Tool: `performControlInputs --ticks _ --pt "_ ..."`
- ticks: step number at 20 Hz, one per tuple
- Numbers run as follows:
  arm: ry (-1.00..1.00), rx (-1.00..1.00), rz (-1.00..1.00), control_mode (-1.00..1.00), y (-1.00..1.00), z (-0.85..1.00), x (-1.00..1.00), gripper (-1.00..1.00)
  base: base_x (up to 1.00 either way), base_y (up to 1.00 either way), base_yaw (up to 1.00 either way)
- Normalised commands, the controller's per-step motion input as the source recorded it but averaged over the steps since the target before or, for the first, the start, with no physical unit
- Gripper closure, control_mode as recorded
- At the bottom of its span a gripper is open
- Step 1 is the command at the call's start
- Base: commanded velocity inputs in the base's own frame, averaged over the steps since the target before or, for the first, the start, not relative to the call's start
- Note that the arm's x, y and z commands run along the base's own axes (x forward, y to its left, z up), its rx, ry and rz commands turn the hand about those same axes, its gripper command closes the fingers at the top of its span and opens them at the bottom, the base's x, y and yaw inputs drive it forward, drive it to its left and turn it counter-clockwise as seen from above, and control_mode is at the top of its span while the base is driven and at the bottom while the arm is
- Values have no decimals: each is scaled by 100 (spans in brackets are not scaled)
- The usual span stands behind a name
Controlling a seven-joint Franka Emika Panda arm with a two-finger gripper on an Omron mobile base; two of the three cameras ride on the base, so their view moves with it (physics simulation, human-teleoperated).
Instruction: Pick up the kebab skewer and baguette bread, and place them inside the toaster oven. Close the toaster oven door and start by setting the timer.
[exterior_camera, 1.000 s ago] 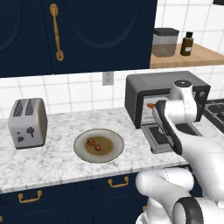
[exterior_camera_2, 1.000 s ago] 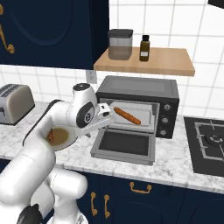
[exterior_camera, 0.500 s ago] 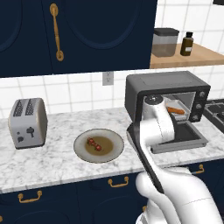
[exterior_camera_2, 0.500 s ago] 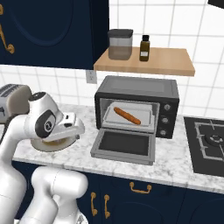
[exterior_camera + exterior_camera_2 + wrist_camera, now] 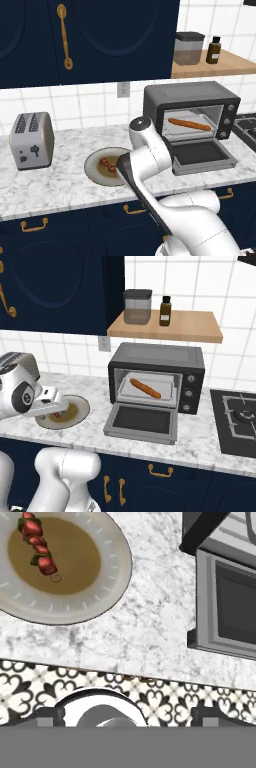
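Pincer (image 5: 128,719), jaws apart and empty, hangs beside the plate (image 5: 112,577) holding the kebab skewer (image 5: 39,548).

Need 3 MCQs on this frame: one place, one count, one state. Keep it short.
1. Where is the baguette?
A. On the plate
B. Inside the toaster oven
C. On the shelf

2. How many items stand on the wooden shelf?
A. One
B. Two
C. Four

3. What state is the oven door in?
A. Dropped open
B. Shut
C. Half shut

Answers:
1. B, the loaf lies on the tray inside the toaster oven.
2. B, a canister and a dark bottle stand there.
3. A, the door lies flat on the counter in front of the cavity.
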Motion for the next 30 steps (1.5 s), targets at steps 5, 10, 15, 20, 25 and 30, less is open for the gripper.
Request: performControlInputs --ticks 5,10,15,20,25,30 --pt "21 0 0 -100 50 -1 7 -100 0 0 0" --pt "7 0 2 -100 17 -22 10 -100 0 0 0" --pt "-3 1 0 -100 0 -35 29 -100 0 0 0" --pt "-8 9 5 -100 11 -26 59 -100 0 0 0" --pt "0 16 1 -100 16 -35 47 -100 0 0 0" --pt "0 10 0 -100 27 -39 48 -100 0 0 0"
